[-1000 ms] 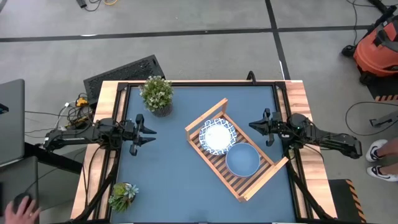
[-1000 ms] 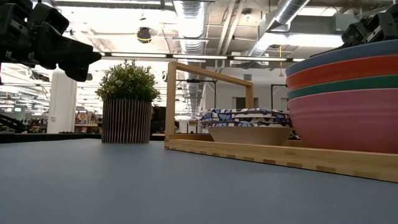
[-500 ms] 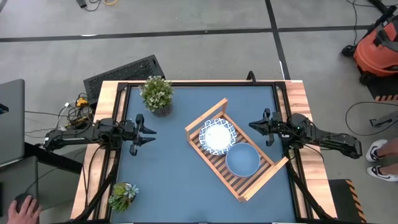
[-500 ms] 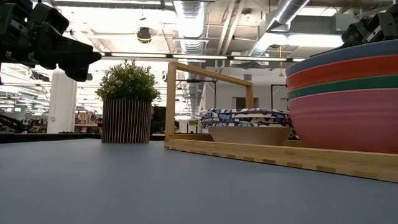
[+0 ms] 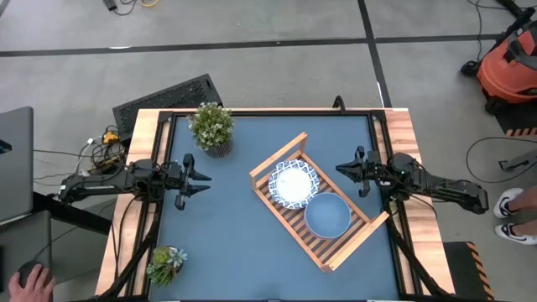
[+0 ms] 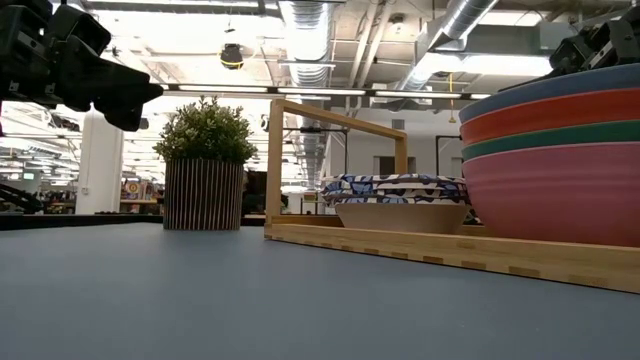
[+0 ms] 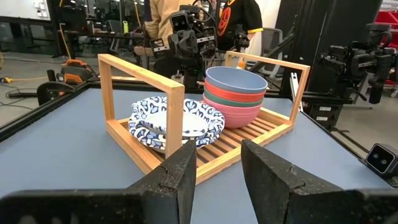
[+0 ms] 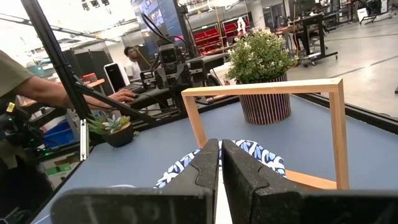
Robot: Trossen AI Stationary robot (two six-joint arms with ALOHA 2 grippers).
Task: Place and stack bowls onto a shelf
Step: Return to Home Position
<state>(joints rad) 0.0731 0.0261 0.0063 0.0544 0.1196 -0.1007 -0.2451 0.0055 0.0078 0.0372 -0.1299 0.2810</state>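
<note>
Change against the earlier frames is found only off the counter (image 5: 226, 243): a person's hand (image 5: 27, 285), cut off at the high view's 7 o'clock corner, is drawn slightly farther toward the edge. Arms, shelf (image 5: 312, 243) and bowls are seen exactly where they were.

The left pincer (image 7: 219, 155) is held over the counter's 9 o'clock edge, its fingers spread with a clear gap. The right pincer (image 8: 220, 149) is held over the 3 o'clock edge, its fingers pressed almost together. Nothing is gripped by either.

From above, only the light blue bowl (image 5: 327, 215) of the coloured stack is shown; the bowls beneath it are covered. In the low view that stack is cut off at 3 o'clock. The number of patterned bowls (image 5: 292, 183) cannot be counted.

The shelf is of light wood with a slatted base and is set askew, right of centre, running from 10 to 4 o'clock. The patterned bowls, white with blue rims, are nested at its 10 o'clock end. Just beside them, toward 4 o'clock, the pink bowl (image 6: 560, 195) is at the bottom, then the green bowl (image 6: 560, 140), the red bowl (image 6: 560, 112) and the light blue bowl on top.
</note>
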